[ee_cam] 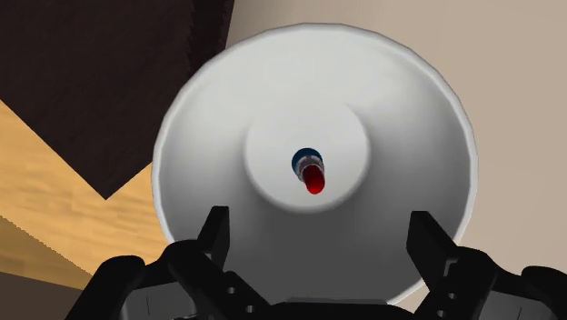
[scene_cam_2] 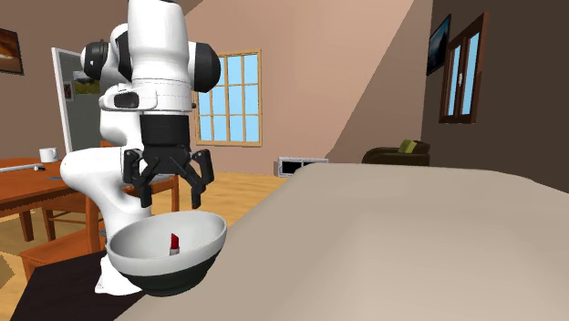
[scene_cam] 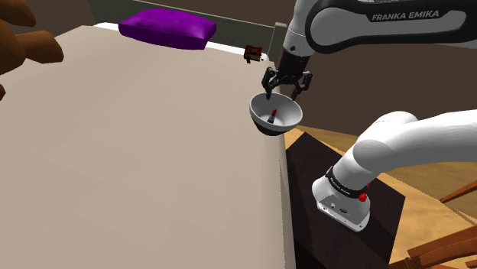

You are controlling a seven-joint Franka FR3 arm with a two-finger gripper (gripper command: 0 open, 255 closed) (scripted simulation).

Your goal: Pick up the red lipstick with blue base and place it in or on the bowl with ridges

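Observation:
The red lipstick with a blue base stands upright on the flat bottom of a white bowl. In the shoulder view the bowl sits at the edge of the beige surface, partly overhanging it, with the lipstick inside. My black gripper hangs just above the bowl, open, its fingers apart and touching nothing. From the second exterior view the gripper is directly over the lipstick in the bowl.
A purple cushion lies at the far end of the beige surface. A small dark red object sits near the far edge. The dark stand is below the bowl. A wooden table and chair stand behind the arm.

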